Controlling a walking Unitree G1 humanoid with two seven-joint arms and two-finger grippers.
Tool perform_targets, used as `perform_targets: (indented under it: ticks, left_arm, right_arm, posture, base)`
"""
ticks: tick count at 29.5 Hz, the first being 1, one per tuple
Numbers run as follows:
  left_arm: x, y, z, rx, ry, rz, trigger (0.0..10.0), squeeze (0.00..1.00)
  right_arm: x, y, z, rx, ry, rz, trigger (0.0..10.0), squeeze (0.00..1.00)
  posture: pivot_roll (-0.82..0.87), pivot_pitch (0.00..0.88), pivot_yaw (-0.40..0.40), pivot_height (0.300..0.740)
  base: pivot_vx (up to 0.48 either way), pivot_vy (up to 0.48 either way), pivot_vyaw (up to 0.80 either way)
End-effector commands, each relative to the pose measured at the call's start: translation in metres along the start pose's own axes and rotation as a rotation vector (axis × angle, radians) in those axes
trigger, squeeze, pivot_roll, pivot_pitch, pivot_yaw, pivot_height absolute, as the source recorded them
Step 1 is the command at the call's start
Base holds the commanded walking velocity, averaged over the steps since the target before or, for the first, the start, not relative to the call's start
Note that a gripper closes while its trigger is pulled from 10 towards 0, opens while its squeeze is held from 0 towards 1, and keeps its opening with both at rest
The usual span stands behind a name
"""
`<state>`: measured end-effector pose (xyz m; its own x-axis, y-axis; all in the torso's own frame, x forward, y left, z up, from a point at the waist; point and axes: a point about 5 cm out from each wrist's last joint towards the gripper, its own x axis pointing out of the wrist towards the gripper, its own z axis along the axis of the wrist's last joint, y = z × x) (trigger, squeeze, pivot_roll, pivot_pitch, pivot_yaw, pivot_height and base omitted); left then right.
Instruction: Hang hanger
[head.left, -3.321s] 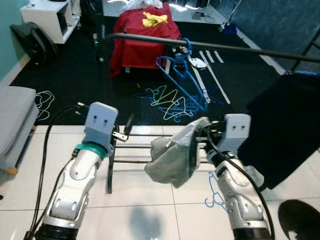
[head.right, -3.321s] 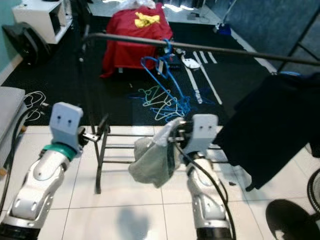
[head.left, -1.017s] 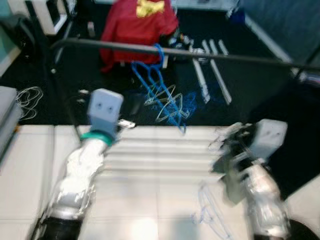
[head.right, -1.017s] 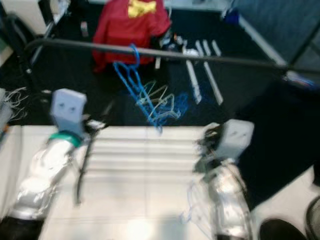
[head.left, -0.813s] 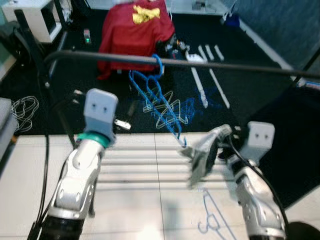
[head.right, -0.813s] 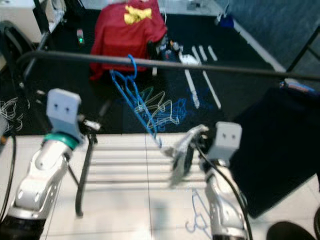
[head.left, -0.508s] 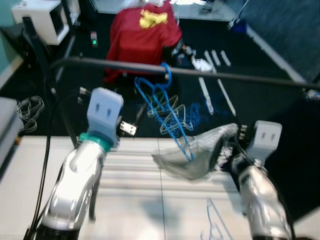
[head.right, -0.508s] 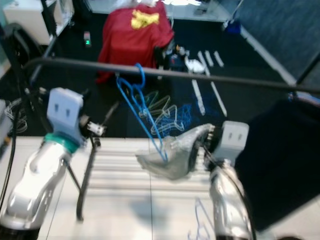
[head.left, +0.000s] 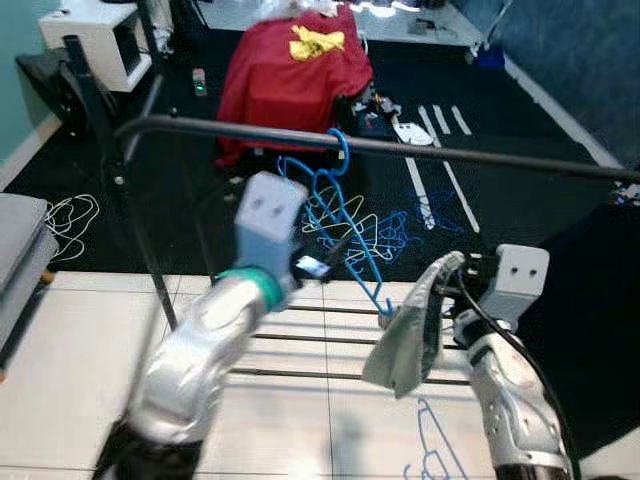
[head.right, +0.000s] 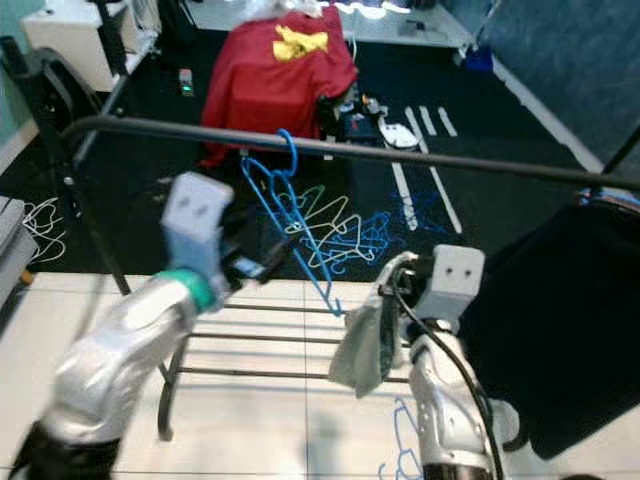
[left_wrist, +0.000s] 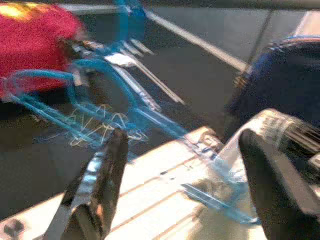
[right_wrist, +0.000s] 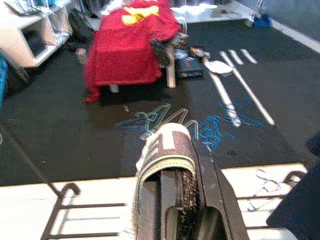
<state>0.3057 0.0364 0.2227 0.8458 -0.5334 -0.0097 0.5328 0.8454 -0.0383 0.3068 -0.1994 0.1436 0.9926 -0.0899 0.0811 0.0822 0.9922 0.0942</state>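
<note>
A blue hanger (head.left: 352, 225) hangs by its hook from the black rail (head.left: 470, 155), its lower corner reaching down to a grey garment (head.left: 408, 338). My right gripper (head.left: 448, 286) is shut on the top of that garment, whose ribbed edge (right_wrist: 167, 150) lies between its fingers. The garment hangs limp below the hanger's tip. My left gripper (head.left: 333, 250) is open beside the hanger's lower bar. In the left wrist view its two fingers (left_wrist: 102, 182) stand wide apart with the blue hanger (left_wrist: 135, 107) ahead of them.
A black garment (head.left: 590, 320) hangs at the right of the rail. The rack's low bars (head.left: 300, 342) cross the white tiles. Loose hangers (head.left: 385, 228) lie on the dark carpet, another blue one (head.left: 435, 462) on the tiles. A red cloth (head.left: 295, 60) is behind.
My left arm has swung in to the right, up to the blue hanger. The grey garment, spread out sideways before, now hangs straight down from my right gripper. The camera has shifted too.
</note>
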Motion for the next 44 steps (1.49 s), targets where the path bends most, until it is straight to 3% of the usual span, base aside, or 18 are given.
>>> perform_targets:
  ticks: [1,3,6,10,14,16,20,22,28,36,37,38,39,42,43,44]
  left_arm:
    - [0.016,0.005,-0.005,-0.003,0.045,0.098,10.0,0.0]
    - [0.016,0.005,-0.005,-0.003,0.045,0.098,10.0,0.0]
    - [0.034,0.019,0.014,-0.037,0.016,0.236,10.0,0.0]
    - [0.037,0.028,0.025,-0.037,0.008,0.306,10.0,0.0]
    - [0.043,0.04,0.027,0.085,0.023,0.454,10.0,0.0]
    - [0.045,0.039,0.025,0.091,0.035,0.463,10.0,0.0]
    - [0.057,0.025,0.008,-0.016,0.125,0.397,10.0,0.0]
    - [0.06,0.019,0.005,-0.026,0.148,0.386,10.0,0.0]
    - [0.062,0.02,0.009,0.042,0.132,0.442,10.0,0.0]
    - [0.062,0.031,0.012,0.061,0.1,0.531,9.9,0.0]
    - [0.062,0.033,0.016,0.079,0.076,0.547,7.6,0.0]
    - [0.062,0.035,0.019,0.092,0.06,0.557,7.6,0.0]
    - [0.062,0.035,0.02,0.092,0.047,0.557,4.6,0.0]
    - [0.062,0.035,0.021,0.085,0.042,0.551,4.6,0.0]
    - [0.063,0.033,0.02,0.075,0.041,0.531,1.3,0.0]
    - [0.064,0.031,0.019,0.064,0.041,0.52,0.0,0.0]
  right_arm:
    - [-0.002,-0.013,-0.003,-0.026,0.01,-0.057,10.0,0.0]
    - [-0.002,-0.013,-0.003,-0.026,0.01,-0.057,10.0,0.0]
    - [-0.004,-0.013,-0.001,-0.026,0.004,-0.06,10.0,0.0]
    - [-0.006,-0.012,-0.002,-0.023,0.005,-0.056,10.0,0.0]
    - [-0.007,-0.005,-0.005,-0.012,0.011,-0.039,10.0,0.0]
    - [-0.007,-0.003,-0.005,-0.01,0.011,-0.037,10.0,0.0]
    - [-0.007,0.001,-0.005,-0.005,0.007,-0.029,10.0,0.0]
    - [-0.008,0.0,-0.005,-0.006,0.009,-0.03,10.0,0.0]
    - [-0.009,-0.001,-0.006,-0.009,0.013,-0.033,10.0,0.0]
    - [-0.008,0.002,-0.006,-0.005,0.011,-0.028,10.0,0.0]
    - [-0.008,0.002,-0.006,-0.004,0.012,-0.026,10.0,0.0]
    - [-0.008,0.002,-0.006,-0.004,0.012,-0.025,10.0,0.0]
    - [-0.008,0.003,-0.006,-0.003,0.013,-0.023,10.0,0.0]
    - [-0.008,0.003,-0.007,-0.002,0.015,-0.021,10.0,0.0]
    - [-0.008,0.003,-0.007,-0.002,0.015,-0.019,10.0,0.0]
    - [-0.008,0.004,-0.007,-0.002,0.015,-0.018,10.0,0.0]
  posture:
    - [-0.05,0.07,0.042,0.74]
    - [-0.05,0.07,0.042,0.74]
    - [-0.06,0.089,0.054,0.74]
    - [-0.06,0.092,0.057,0.74]
    - [-0.05,0.102,0.062,0.74]
    - [-0.05,0.102,0.062,0.74]
    - [-0.05,0.109,0.067,0.74]
    - [-0.05,0.11,0.067,0.74]
    - [-0.05,0.11,0.069,0.74]
    - [-0.05,0.106,0.068,0.74]
    - [-0.05,0.105,0.067,0.74]
    - [-0.05,0.105,0.067,0.74]
    - [-0.05,0.104,0.066,0.74]
    - [-0.05,0.104,0.066,0.74]
    - [-0.05,0.104,0.066,0.74]
    - [-0.05,0.104,0.066,0.74]
  base:
    - [0.0,0.0,0.0]
    - [0.0,0.0,0.0]
    - [0.0,0.0,0.0]
    - [0.0,0.0,0.0]
    - [0.0,0.0,0.0]
    - [0.0,0.0,0.0]
    - [0.0,0.0,0.0]
    - [0.0,0.0,0.0]
    - [0.0,0.0,0.0]
    - [0.0,0.0,0.0]
    - [0.0,0.0,0.0]
    - [0.0,0.0,0.0]
    - [0.0,0.0,0.0]
    - [0.0,0.0,0.0]
    - [0.0,0.0,0.0]
    - [0.0,0.0,0.0]
